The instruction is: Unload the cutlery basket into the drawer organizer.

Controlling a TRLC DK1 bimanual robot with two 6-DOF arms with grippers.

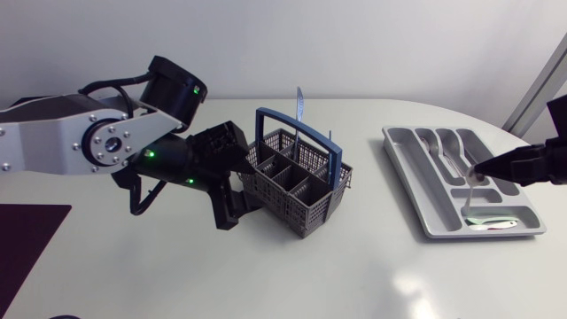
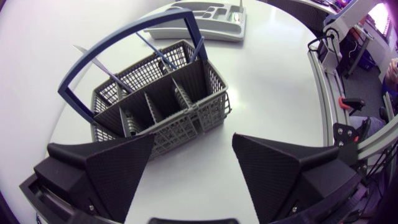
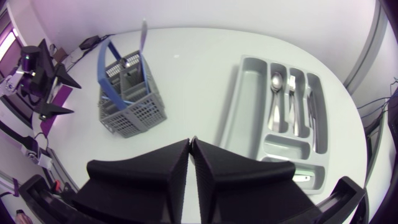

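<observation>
The grey cutlery basket (image 1: 297,182) with a blue handle stands mid-table, and one knife (image 1: 300,101) stands upright in its far side. My left gripper (image 1: 241,183) is open right beside the basket's left wall. From the left wrist the basket (image 2: 161,102) lies just ahead of the spread fingers (image 2: 118,168). At the right is the grey drawer organizer (image 1: 425,199), with a spoon and other cutlery (image 1: 446,151) in its long slots. My right gripper (image 1: 474,175) hovers over it, shut. A thin pale utensil (image 1: 468,197) shows under its tip; it is held.
A teaspoon (image 1: 493,222) lies in the organizer's front cross compartment. A dark mat (image 1: 27,239) covers the table's front left corner. Bare white tabletop (image 1: 354,275) spreads in front of the basket and between basket and organizer.
</observation>
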